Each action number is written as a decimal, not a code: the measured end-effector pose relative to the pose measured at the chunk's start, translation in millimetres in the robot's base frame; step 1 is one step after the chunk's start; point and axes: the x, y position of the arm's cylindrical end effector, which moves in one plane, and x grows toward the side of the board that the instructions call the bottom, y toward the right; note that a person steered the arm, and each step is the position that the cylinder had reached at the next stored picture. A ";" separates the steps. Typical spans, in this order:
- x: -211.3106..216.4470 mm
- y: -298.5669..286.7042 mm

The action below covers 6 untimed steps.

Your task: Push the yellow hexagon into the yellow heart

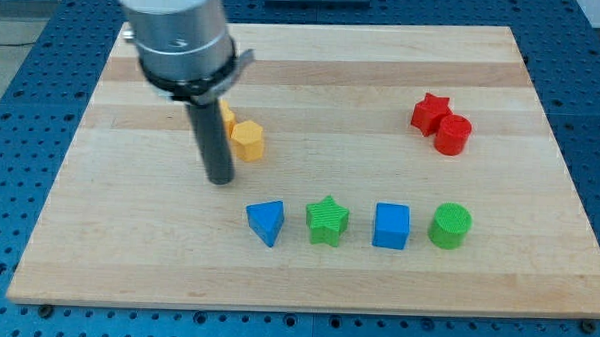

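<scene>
The yellow hexagon (pixel 248 141) lies left of the board's centre. The yellow heart (pixel 225 117) sits just up and to the left of it, touching it, and is mostly hidden behind my rod. My tip (pixel 220 180) rests on the board just below and left of the hexagon, a small gap away from it.
A red star (pixel 430 112) and a red cylinder (pixel 452 135) touch each other at the view's right. A row runs along the lower middle: blue triangle (pixel 266 222), green star (pixel 327 220), blue cube (pixel 391 227), green cylinder (pixel 449 226). The wooden board (pixel 98 231) lies on a blue pegboard.
</scene>
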 end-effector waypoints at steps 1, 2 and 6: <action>-2.3 38.2; -24.6 34.2; -1.7 4.6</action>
